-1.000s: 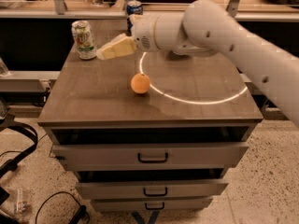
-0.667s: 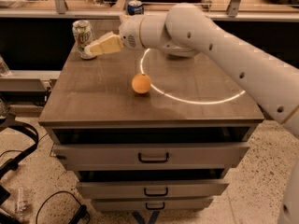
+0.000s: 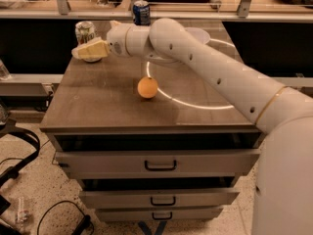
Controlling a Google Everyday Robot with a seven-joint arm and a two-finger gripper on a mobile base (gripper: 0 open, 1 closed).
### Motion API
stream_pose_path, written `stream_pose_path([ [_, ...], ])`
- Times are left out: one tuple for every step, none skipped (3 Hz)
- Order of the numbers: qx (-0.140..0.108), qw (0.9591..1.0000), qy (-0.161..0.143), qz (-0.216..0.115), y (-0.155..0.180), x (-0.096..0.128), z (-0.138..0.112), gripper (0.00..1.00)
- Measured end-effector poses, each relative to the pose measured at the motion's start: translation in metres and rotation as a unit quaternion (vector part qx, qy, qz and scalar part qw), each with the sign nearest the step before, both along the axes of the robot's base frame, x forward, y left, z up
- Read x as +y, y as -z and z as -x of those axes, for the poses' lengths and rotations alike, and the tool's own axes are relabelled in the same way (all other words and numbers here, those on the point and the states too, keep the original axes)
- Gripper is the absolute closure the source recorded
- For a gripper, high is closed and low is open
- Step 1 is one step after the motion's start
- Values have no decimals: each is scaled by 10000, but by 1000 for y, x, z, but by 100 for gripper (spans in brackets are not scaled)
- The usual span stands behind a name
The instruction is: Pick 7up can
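Brown wood-grain laminate covered the top of the drawer cabinet [image 3: 98,109], and the 7up can [image 3: 85,32] stood upright at its far-left corner, about eleven o'clock from the middle of the top, its long axis vertical and its silver lid showing. Just in front of it hung the gripper [image 3: 88,50], a cream wedge pointing toward nine o'clock and crossing the can's lower part in the camera view. From the gripper's tip the can lay at roughly twelve o'clock, so the can seemed to sit behind and beside the gripper rather than inside it. Whether the two touched could not be told, and whether the gripper was spread wide or drawn narrow could not be told from this side-on angle either. A grasp would likely need the tip carried back toward the far edge until it squared up around the can's upright body. Further right, at twelve o'clock at the back of the cabinet top, stood a dark blue can [image 3: 141,12], well apart from the gripper. An orange [image 3: 147,87] rested near the centre of the top, at about five o'clock from the gripper and clear of it. The white arm [image 3: 210,70] reached in from four o'clock, its thick forearm slanting up across the top and its wrist bent level.
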State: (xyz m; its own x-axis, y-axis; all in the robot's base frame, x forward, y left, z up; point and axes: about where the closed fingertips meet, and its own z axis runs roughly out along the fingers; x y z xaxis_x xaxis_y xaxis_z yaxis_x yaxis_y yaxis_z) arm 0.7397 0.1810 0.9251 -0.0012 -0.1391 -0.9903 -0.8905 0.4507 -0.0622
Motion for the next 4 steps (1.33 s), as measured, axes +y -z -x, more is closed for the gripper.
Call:
stream_pose_path([
  [-173, 9998, -52, -119, 1, 15, -12, 0],
  [-273, 9995, -82, -164, 1, 28, -21, 0],
  [-287, 9994, -111, -171, 2, 40, -26, 0],
  [-234, 9996, -142, -122, 6, 50, -31, 18],
])
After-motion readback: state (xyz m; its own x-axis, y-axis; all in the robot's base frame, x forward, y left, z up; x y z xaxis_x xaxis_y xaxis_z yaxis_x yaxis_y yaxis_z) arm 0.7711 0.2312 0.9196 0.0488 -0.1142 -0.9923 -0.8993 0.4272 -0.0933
